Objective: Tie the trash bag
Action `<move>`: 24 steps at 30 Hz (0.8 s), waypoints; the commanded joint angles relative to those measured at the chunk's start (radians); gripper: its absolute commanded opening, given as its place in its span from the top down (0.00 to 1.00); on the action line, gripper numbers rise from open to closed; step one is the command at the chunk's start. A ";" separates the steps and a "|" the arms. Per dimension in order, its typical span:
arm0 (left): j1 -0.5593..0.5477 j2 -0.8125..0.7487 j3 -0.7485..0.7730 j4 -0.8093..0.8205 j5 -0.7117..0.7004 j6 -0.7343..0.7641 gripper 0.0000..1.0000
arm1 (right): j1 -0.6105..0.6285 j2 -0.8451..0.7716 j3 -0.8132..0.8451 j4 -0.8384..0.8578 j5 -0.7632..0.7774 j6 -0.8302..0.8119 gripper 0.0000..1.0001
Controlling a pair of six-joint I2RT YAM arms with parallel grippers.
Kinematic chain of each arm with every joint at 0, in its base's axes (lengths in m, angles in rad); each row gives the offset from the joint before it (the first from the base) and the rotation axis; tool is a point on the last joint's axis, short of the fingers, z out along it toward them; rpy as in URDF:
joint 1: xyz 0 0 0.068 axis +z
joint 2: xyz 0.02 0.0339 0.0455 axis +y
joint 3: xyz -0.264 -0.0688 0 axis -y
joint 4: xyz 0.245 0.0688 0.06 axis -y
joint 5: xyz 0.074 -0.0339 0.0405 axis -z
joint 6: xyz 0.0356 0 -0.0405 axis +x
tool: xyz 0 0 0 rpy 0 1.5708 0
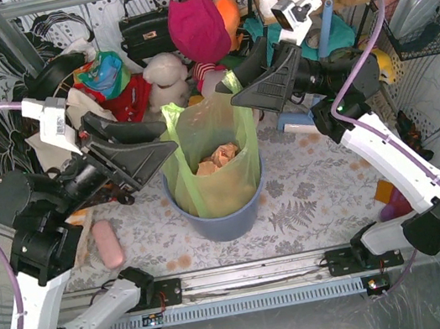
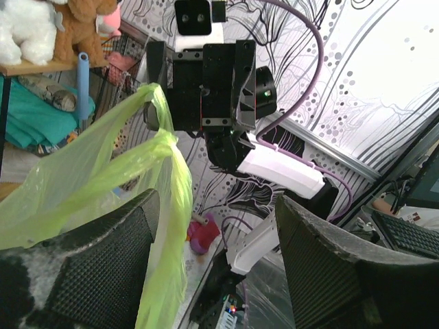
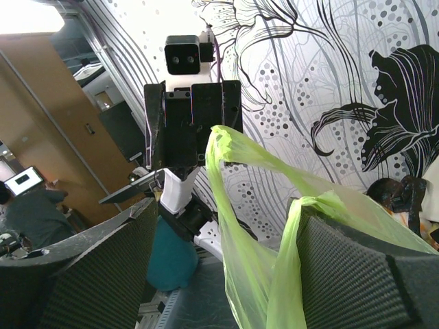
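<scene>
Inside blue bin (image 1: 217, 220) | trash bag (image 1: 216, 144) upright, mouth up | left claw (image 2: 214, 199) apart | right claw (image 3: 228, 204) apart

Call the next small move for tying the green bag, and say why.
Probably shut both grippers. The left gripper and the right gripper each stand wide open, with a strip of the trash bag hanging in the gap, so neither seems to have a pinch. The bag's mouth gapes untied in the blue bin. A firm hold looks needed before crossing the ends.
</scene>
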 commanded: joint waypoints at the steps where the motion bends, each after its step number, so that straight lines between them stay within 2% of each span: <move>1: 0.003 -0.003 0.025 -0.095 0.022 0.021 0.23 | 0.005 -0.006 0.032 0.048 -0.012 0.007 0.25; 9: 0.003 0.025 -0.071 0.132 0.113 -0.108 0.24 | 0.015 0.018 0.036 0.041 -0.038 0.002 0.25; 19: 0.003 0.096 -0.089 0.350 0.155 -0.208 0.23 | 0.029 0.024 0.033 0.012 -0.033 -0.016 0.25; 24: 0.003 0.111 -0.036 0.435 0.161 -0.229 0.24 | 0.028 0.057 0.066 0.086 0.012 0.031 0.27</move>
